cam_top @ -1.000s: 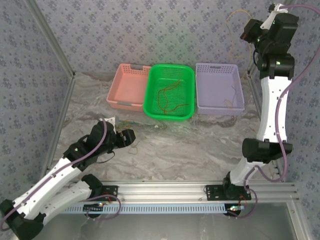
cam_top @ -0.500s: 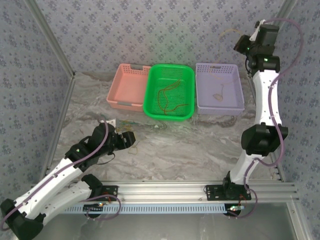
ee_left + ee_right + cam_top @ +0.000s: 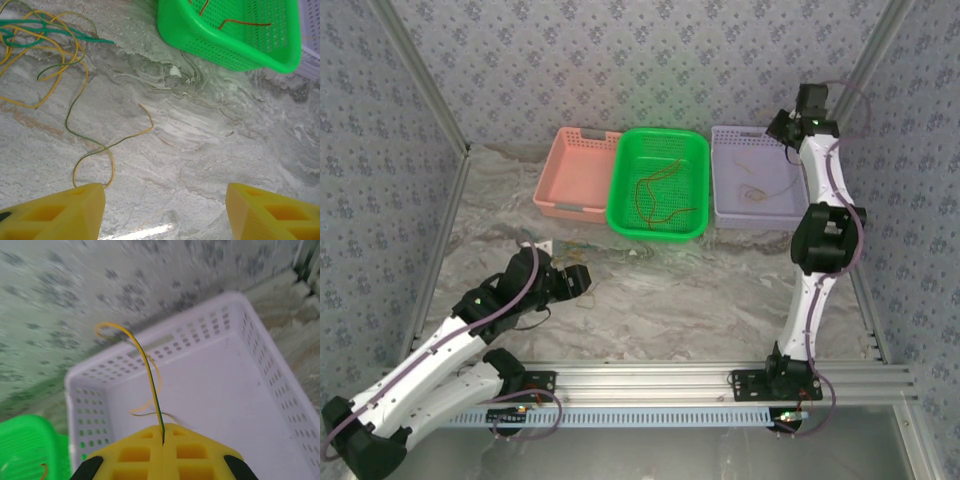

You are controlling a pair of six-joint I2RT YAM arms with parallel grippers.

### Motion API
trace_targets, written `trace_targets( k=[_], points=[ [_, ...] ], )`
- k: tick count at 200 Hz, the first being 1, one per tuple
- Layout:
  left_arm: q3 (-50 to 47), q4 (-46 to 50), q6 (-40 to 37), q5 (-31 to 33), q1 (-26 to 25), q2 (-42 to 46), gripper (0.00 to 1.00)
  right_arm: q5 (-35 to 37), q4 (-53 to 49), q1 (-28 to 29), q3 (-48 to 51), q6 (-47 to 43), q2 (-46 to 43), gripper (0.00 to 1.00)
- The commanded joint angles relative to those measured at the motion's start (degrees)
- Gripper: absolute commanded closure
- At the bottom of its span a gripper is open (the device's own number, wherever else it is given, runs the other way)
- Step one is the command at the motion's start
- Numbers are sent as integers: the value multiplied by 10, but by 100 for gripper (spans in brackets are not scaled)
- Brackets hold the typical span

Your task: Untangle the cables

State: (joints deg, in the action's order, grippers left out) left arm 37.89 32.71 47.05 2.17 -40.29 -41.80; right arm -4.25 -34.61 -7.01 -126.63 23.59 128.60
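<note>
The right hand [image 3: 163, 434] pinches a thin yellow-green wire [image 3: 149, 375] above the lavender perforated plastic basket [image 3: 220, 390], far right; released too high, it may spring over the rim. The left hand [image 3: 165, 212], fingers spread, hovers by the tangled yellow and green wires [image 3: 45, 45] on the table [image 3: 210, 130].

That yellow-and-green cable [image 3: 151, 390] over a lilac basket [image 3: 280, 405]. Red-orange cable [image 3: 639, 192] in the bright green basket [image 3: 618, 200], pink basket [image 3: 570, 170] alongside, table [image 3: 700, 290] marbled grey.
</note>
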Motion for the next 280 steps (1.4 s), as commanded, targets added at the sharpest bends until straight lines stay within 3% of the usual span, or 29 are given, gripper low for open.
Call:
trace_targets(
  k=[1,16,41,82,126,158,193,214,238,257,280],
  points=[
    [-8,-18,2,4,-3,-7,35,6,-56,-4,-63,31,47,100],
    [-8,-18,0,5,-4,-14,35,10,-88,-4,-97,38,73,100],
    [-8,-10,11,22,-3,-26,35,39,-72,3,-44,37,36,75],
    [13,47,39,55,19,-51,33,80,-1,17,111,39,-112,52],
    [39,122,35,21,148,-66,30,91,47,73,277,24,-308,49],
    [37,90,2,-51,264,-106,24,89,96,184,490,55,-492,49],
    [42,17,-27,-94,334,-220,26,104,140,396,683,142,-614,47],
    [46,-42,-38,-117,346,-276,28,120,200,534,759,239,-603,43],
    [47,-88,-48,-123,356,-312,32,137,312,659,790,344,-515,37],
    [50,-98,-53,-118,367,-332,34,147,375,711,757,395,-421,33],
    [44,-112,-61,-125,387,-340,37,148,416,728,701,441,-317,32]
  ],
)
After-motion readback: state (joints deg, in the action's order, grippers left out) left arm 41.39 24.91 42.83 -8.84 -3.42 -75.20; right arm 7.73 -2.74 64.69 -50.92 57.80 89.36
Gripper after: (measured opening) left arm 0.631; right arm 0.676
